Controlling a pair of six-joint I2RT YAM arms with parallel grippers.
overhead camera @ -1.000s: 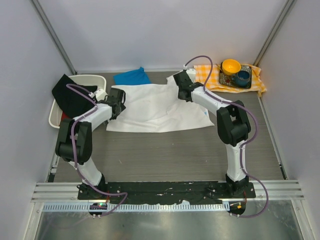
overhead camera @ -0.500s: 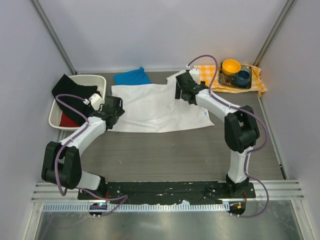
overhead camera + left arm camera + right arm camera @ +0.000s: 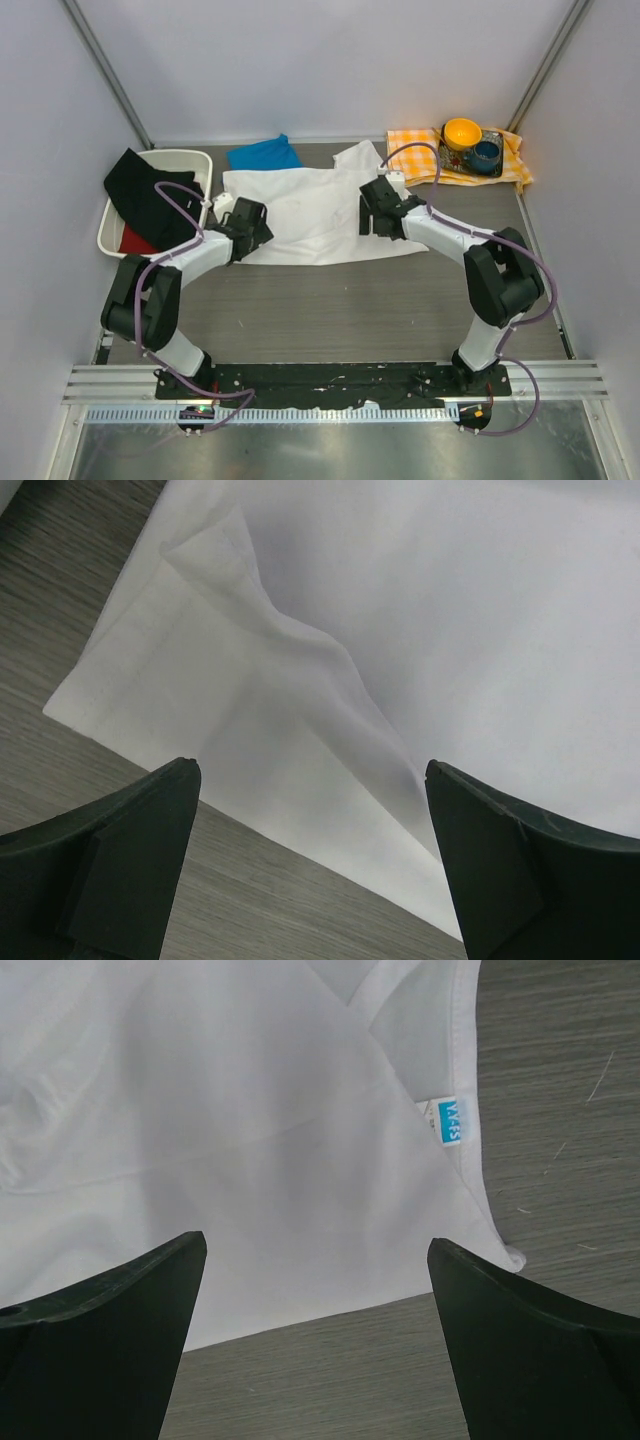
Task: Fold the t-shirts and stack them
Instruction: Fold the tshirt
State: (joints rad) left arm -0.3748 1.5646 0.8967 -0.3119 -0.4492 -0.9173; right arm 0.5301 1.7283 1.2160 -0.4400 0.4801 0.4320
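The white t-shirt [image 3: 310,205] lies spread flat in the middle of the table, with a sleeve [image 3: 357,156] sticking out at its far right. Folded into a small square, the blue t-shirt [image 3: 263,155] rests just behind its far left corner. My left gripper [image 3: 254,222] hovers open over the white shirt's near left corner [image 3: 150,670], fingers [image 3: 130,850] astride the hem. My right gripper [image 3: 377,212] hangs open above the near right part of the white t-shirt [image 3: 250,1130], beside a blue label [image 3: 450,1120]. Neither gripper holds anything.
A white bin [image 3: 186,156] with black and red cloth stands at the far left. On the orange-and-white checked cloth [image 3: 412,143] at the far right sits a tray with a yellow bowl [image 3: 462,131] and a blue cup [image 3: 487,155]. Bare grey table [image 3: 330,310] lies in front.
The right gripper has opened, let go of the white shirt's far right part and come nearer, towards the near hem. The left gripper has shifted right along the shirt's near left corner.
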